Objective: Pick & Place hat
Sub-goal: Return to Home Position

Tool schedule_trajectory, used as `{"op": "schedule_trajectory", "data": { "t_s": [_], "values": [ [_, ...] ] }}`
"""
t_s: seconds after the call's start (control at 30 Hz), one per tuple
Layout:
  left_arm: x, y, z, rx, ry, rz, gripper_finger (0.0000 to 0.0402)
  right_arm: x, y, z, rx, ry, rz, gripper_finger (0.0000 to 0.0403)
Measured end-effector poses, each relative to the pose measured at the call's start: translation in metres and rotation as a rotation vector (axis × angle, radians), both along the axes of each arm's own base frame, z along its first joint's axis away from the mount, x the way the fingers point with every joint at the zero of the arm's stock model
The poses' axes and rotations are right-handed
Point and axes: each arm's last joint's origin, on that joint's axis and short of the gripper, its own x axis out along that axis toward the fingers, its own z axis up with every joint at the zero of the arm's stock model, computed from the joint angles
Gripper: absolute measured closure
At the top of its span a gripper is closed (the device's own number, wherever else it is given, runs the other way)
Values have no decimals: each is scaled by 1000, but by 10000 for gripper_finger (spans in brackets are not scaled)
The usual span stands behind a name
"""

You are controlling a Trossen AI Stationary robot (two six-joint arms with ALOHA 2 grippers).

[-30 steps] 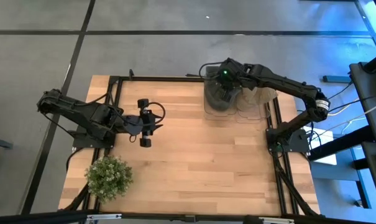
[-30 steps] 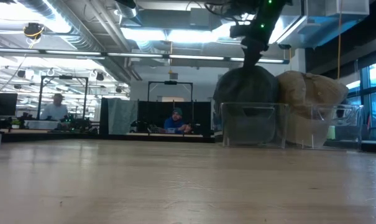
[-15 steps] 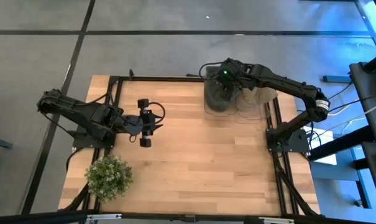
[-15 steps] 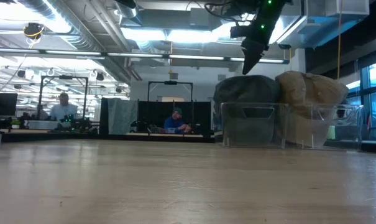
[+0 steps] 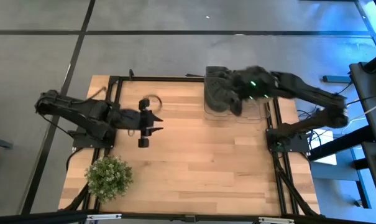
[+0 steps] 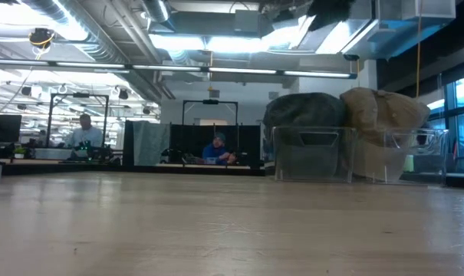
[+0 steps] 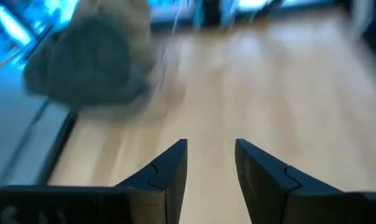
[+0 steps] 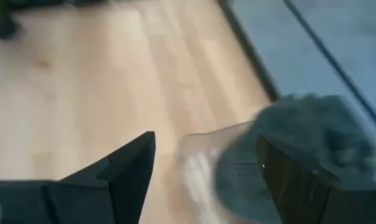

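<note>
A dark grey hat (image 6: 304, 111) sits in a clear bin (image 6: 312, 157) at the table's far right and bulges above its rim; it also shows in the high view (image 5: 216, 92) and the right wrist view (image 8: 302, 146). My right gripper (image 8: 206, 171) hovers open just beside and above this hat (image 5: 235, 104), touching nothing. A beige hat (image 6: 381, 115) fills the clear bin next to it. My left gripper (image 5: 144, 129) waits open over the table's left half, its fingers (image 7: 210, 171) pointing toward the grey hat (image 7: 88, 62).
A potted green plant (image 5: 109, 177) stands at the near left corner. The two clear bins (image 5: 237, 109) line the far right edge. Bare wood (image 5: 206, 162) stretches between the arms. People sit at desks beyond the table (image 6: 216, 149).
My right gripper has opened and let go of the dark grey hat's top, then risen and swung toward the table's right and near side. The hat, which was drawn up to a peak under the fingers, has settled rounded in its clear bin.
</note>
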Motion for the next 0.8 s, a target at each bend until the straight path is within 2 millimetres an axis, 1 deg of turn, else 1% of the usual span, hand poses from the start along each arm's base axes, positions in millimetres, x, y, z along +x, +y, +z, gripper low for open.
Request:
{"op": "schedule_trajectory", "data": {
  "t_s": [0.1, 0.2, 0.27, 0.37, 0.43, 0.53, 0.63, 0.7, 0.8],
  "values": [
    [-4, 11, 1, -93, -176, -54, 272, -25, 23, -11, 55, -112, 21, 124],
    [-14, 24, -5, -152, -294, 4, 272, -51, 43, -22, 149, -219, 80, 124],
    [-27, 33, -12, -200, -335, 61, 272, -66, 57, -28, 209, -304, 221, 124],
    [-42, 39, -22, -283, -430, 45, 272, -83, 75, -37, 266, -464, 471, 124],
    [-50, 41, -28, -308, -524, 16, 272, -94, 81, -49, 277, -526, 538, 124],
    [-61, 43, -43, -329, -611, 7, 272, -107, 82, -72, 297, -543, 557, 124],
    [-71, 46, -64, -361, -612, 65, 272, -113, 83, -94, 327, -599, 546, 124],
    [-77, 47, -77, -372, -612, 110, 272, -116, 82, -108, 316, -643, 552, 124],
    [-85, 49, -88, -374, -641, 140, 272, -121, 81, -124, 281, -721, 570, 124]
  ]
}}
